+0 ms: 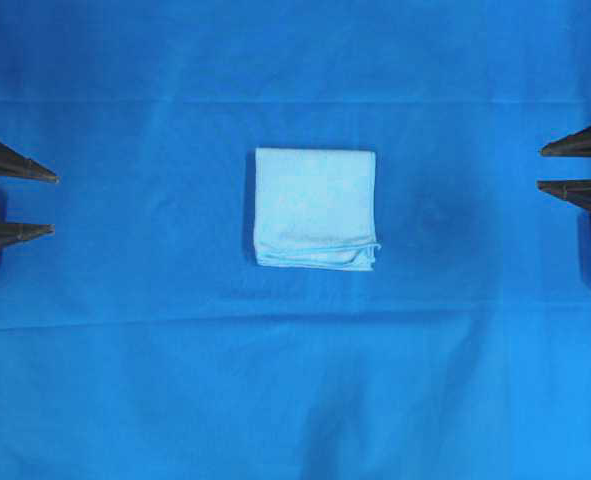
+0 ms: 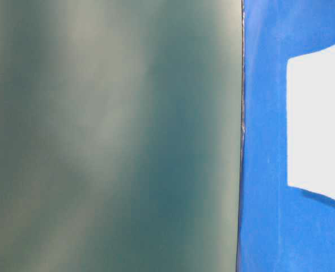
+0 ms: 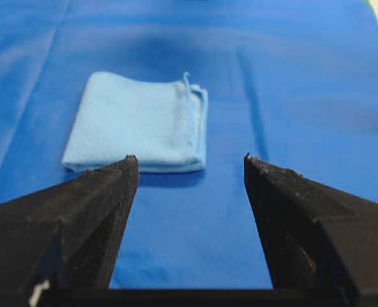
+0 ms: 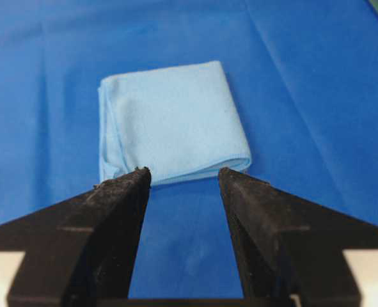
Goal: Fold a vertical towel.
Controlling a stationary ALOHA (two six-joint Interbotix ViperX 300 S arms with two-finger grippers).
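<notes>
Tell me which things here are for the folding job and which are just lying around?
For the job:
- towel, folded into layers, lying mid-table
- left pincer, open, away from the towel
- right pincer, open, away from the towel

Just there:
- big deep-blue sheet covering the table
- blurry grey-green surface filling most of the table-level view; I can't tell what it is

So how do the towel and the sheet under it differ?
The towel is pale sky-blue; the sheet is deep blue. The towel is small and folded in layers, while the sheet lies spread in one layer across the table. The towel's stitched edges show; the sheet shows only creases. Both are blue fabric, lying flat.
</notes>
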